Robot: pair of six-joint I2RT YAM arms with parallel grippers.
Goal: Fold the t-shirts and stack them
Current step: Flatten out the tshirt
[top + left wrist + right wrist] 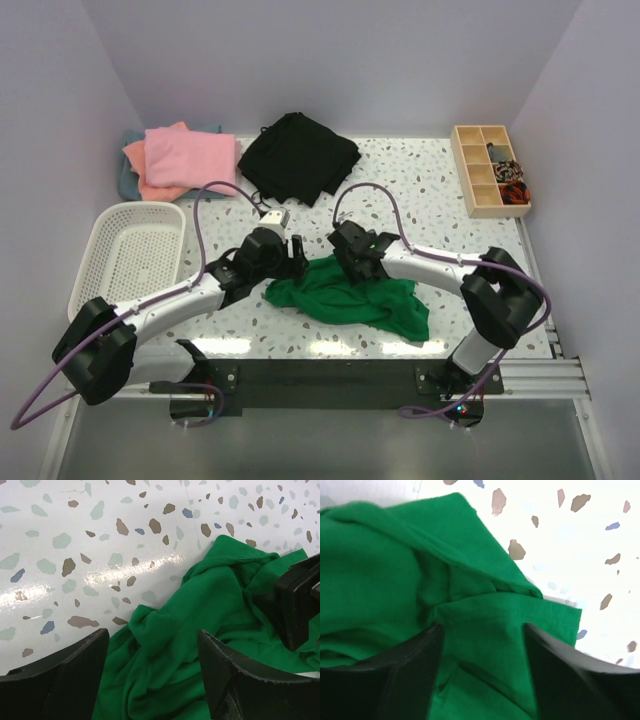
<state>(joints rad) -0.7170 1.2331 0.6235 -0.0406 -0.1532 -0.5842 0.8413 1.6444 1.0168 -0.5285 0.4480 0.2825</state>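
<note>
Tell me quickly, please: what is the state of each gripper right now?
Left gripper: open, jaws apart just above the green t-shirt, holding nothing.
Right gripper: open, also over the green t-shirt, holding nothing.

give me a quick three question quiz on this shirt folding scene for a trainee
1. True or false: the green t-shirt lies neatly folded.
2. Where on the table does the white basket sit? A) left side B) right side C) far middle
3. What colour is the top piece on the pile of t-shirts in the far left corner?

Key: 1 false, it lies crumpled; 2 A; 3 pink
</note>
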